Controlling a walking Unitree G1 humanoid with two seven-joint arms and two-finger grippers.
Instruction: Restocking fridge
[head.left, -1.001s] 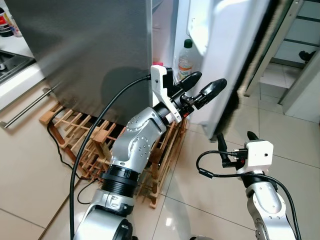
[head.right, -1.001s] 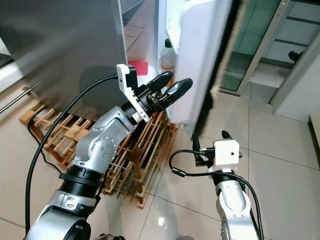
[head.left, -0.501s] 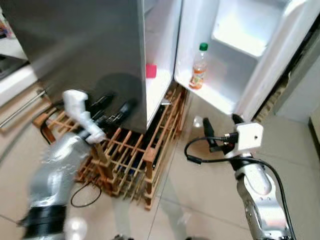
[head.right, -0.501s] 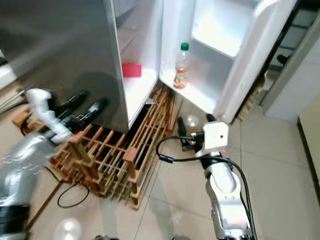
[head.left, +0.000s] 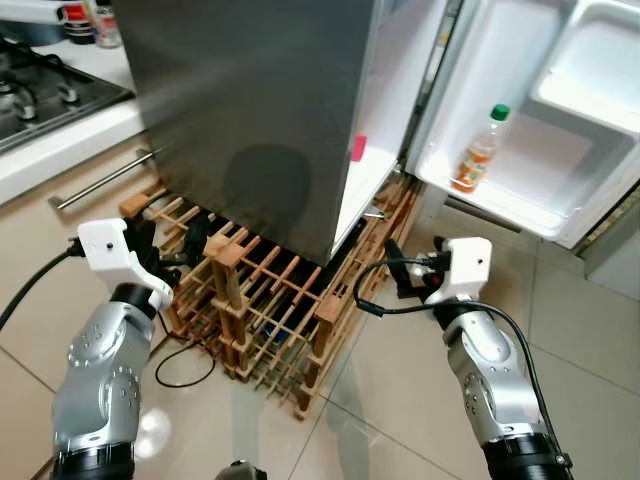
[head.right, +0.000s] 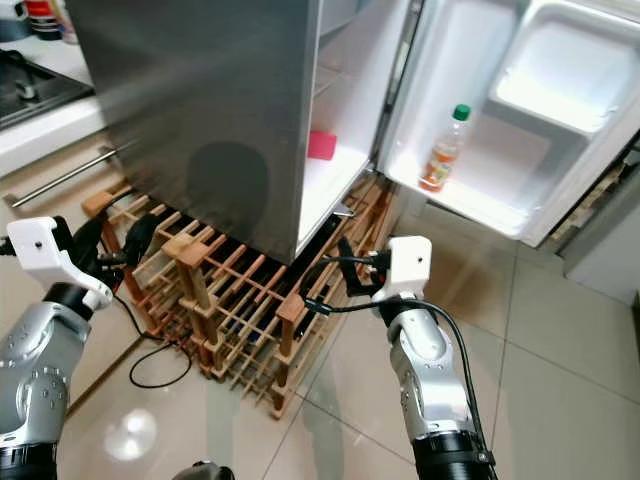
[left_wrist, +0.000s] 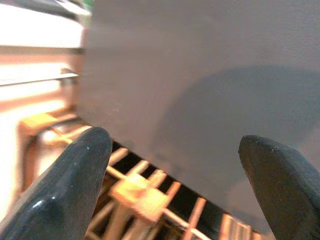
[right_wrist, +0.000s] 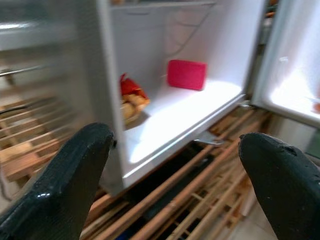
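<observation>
The steel fridge (head.left: 270, 100) stands with its door (head.left: 560, 110) swung wide open. A bottle (head.left: 478, 150) with a green cap and orange label stands in the door's lower shelf. A pink box (right_wrist: 186, 74) and a red and yellow packet (right_wrist: 131, 97) lie on the bottom shelf inside. My right gripper (head.left: 405, 272) is open and empty, low in front of that shelf and apart from it. My left gripper (head.right: 120, 235) is open and empty too, down at the left by the fridge's steel side, above the wooden rack.
A wooden wine rack (head.left: 270, 300) lies on the tiled floor along the fridge's base, between my two arms. A black cable (head.left: 185, 365) loops beside it. A counter with a hob (head.left: 40, 85) and a drawer handle (head.left: 100, 180) is at the left.
The fridge door has swung from partly open to wide open. My left gripper has left the door's edge and dropped low to the left over the rack. The camera has shifted too.
</observation>
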